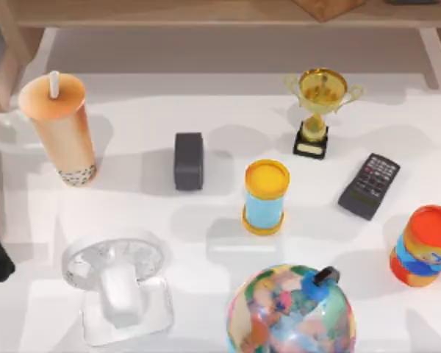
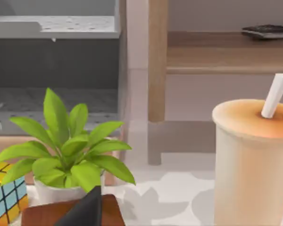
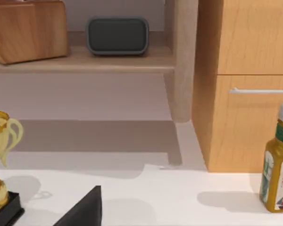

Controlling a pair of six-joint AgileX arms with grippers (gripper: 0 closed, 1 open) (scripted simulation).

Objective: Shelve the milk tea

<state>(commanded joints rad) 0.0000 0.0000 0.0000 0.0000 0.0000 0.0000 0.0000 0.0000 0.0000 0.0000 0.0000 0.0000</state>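
The tabletop (image 1: pixel 206 243) is white and smooth, with soft grey shadows beside each thing. At the lower edge of the top view a many-coloured globe (image 1: pixel 290 312) stands a little right of the middle, and a white fan (image 1: pixel 117 290) stands at the lower left. At the right edge, just above the globe's level, there is one short can (image 1: pixel 424 246) with an orange top and blue and yellow bands.

In the middle stands one blue cylinder (image 1: pixel 265 197) with yellow ends. To its left lies one dark grey box (image 1: pixel 189 161), and to its right one black remote control. Between these things the white surface is open, and the widest free band runs from the left side across the middle of the frame.

Farther up, one gold trophy (image 1: pixel 320 103) stands on a black base in the upper right part. The milk tea (image 1: pixel 60 129) stands in the upper left, apart from the others, with its white straw up; there is one such cup. In the left wrist view the cup (image 2: pixel 252 165) is close at the lower right, and one green plant (image 2: pixel 68 146) and one puzzle cube (image 2: pixel 7 195) are at the lower left.

Behind the tabletop a wooden shelf (image 1: pixel 206 13) runs along the upper edge. In the right wrist view it carries one dark speaker (image 3: pixel 117 36) and a wooden block (image 3: pixel 28 29); one yellow bottle (image 3: pixel 279 176) stands at the right, before a wooden cabinet (image 3: pixel 252 70).

For the left hand and the right hand I cannot tell if they are wide or narrow.
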